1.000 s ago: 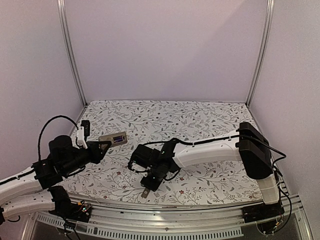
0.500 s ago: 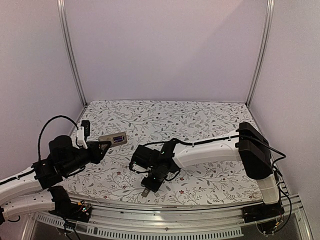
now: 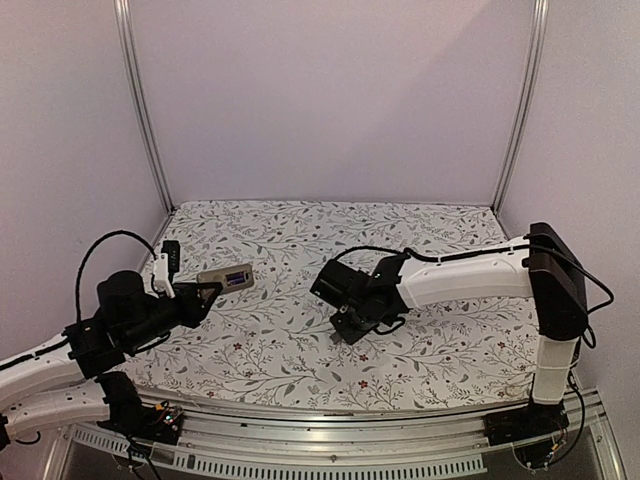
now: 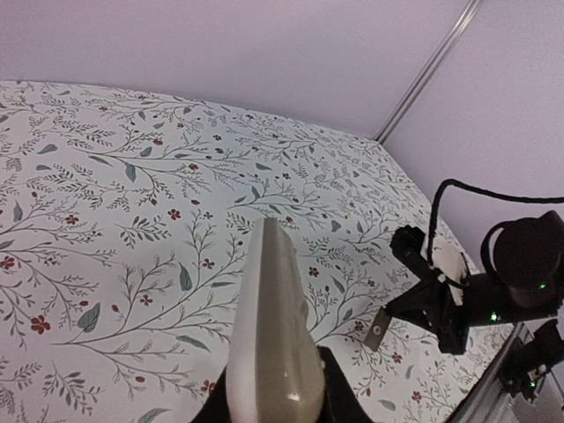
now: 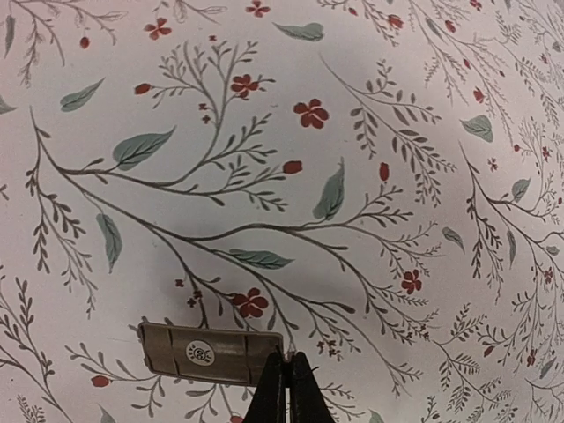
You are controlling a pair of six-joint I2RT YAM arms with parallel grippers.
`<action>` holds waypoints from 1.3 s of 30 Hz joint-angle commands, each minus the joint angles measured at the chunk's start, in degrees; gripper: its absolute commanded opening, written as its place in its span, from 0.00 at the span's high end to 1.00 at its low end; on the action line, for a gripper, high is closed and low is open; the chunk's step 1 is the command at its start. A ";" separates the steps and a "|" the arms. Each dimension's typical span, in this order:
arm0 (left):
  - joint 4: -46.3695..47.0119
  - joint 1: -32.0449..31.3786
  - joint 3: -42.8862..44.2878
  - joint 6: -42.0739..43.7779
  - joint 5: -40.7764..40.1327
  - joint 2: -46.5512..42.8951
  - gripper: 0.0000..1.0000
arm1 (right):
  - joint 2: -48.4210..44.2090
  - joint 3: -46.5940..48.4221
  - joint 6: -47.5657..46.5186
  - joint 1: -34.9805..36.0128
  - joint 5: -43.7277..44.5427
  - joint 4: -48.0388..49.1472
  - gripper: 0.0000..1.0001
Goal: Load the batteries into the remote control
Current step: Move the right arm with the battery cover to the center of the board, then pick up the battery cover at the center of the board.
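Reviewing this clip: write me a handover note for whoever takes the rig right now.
Left hand shut on the remote, held on the left.
Right hand shut on the small grey-tan cover, lifted over the floral cloth near the middle.
Batteries visible in the remote in the top external view.
Done: cover is off the remote. Left: refit cover.

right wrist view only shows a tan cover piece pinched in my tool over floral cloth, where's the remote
observer: the remote control is off to the left, gripped in the left tool.
operator: which face is up
observer: its open battery compartment shows in the top external view, so it's face down.
operator: how does my cover sit
observer: in the left wrist view the cover piece hangs down from the right tool, held by its upper end.
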 commanded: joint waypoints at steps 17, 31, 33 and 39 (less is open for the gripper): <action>-1.91 -0.49 1.27 0.91 -0.57 -1.66 1.00 | -9.71 -16.65 23.35 -3.49 -8.49 -3.36 1.00; -2.73 -0.49 1.37 1.08 -0.49 -2.83 1.00 | -9.42 -9.61 19.43 -3.54 -10.00 -10.77 0.56; -2.62 -0.49 1.28 1.12 -0.57 -3.09 1.00 | -11.36 -6.61 15.09 -3.54 -10.97 -10.95 0.52; -2.40 -0.49 1.48 1.32 -0.10 -2.80 1.00 | -13.22 -5.62 -13.42 -3.01 -20.35 -4.88 0.45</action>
